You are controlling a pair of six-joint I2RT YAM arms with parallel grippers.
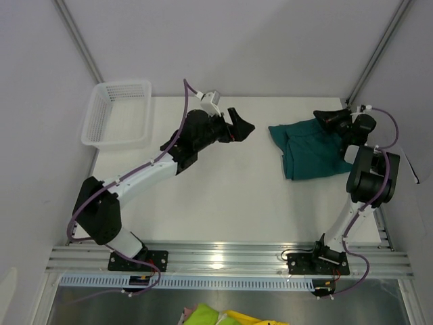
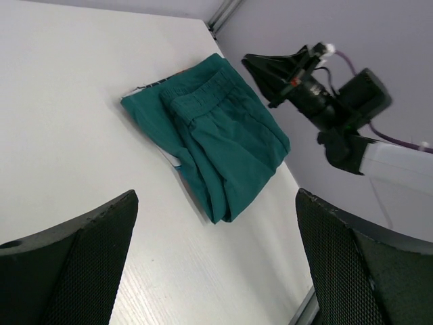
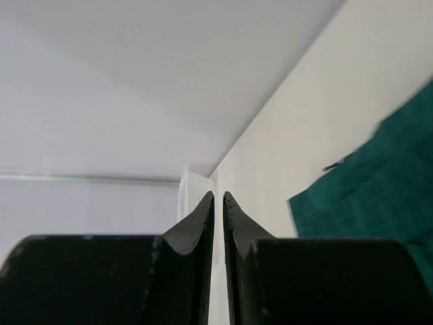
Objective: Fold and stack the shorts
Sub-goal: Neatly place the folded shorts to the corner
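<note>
The plain dark teal-green shorts (image 1: 311, 150) lie folded in a compact pile at the right of the table, also seen in the left wrist view (image 2: 223, 142) and the right wrist view (image 3: 379, 176). A thin sliver of white and orange print (image 2: 174, 161) peeks from under their far edge; I cannot tell more of the patchwork pair. My left gripper (image 1: 242, 126) hovers over the table's middle, left of the pile, jaws wide and empty (image 2: 215, 203). My right gripper (image 1: 323, 118) sits above the pile's far right corner, jaws a thin slit apart, nothing between them (image 3: 218, 196).
A white mesh basket (image 1: 118, 112) stands at the table's far left corner. Grey walls close in the back and sides. A metal rail (image 1: 230, 257) runs along the near edge, with yellow-green cloth (image 1: 216, 317) below it.
</note>
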